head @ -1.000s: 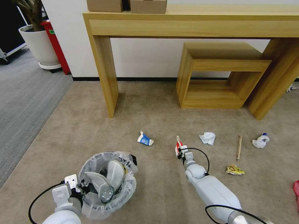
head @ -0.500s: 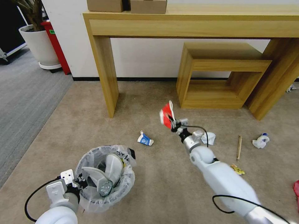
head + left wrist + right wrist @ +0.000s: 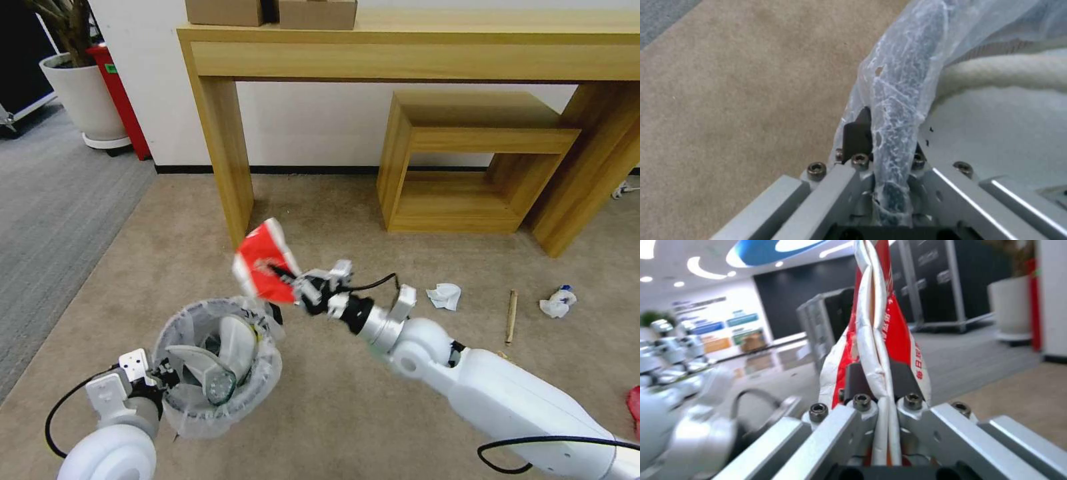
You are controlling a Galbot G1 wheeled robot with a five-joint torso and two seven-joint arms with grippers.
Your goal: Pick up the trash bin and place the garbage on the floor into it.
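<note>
While our left gripper grips the rim of the trash bin, fingers pinching the bag liner, our right gripper holds a flattened red paper cup in the air just above the bin's far edge, fingers clamped on its crushed rim. Two white slippers already stand inside the bin (with a small clear bottle beside them). On the floor to the right lie a tissue wad, a wooden stick and another crumpled wad, well apart from the bin.
</note>
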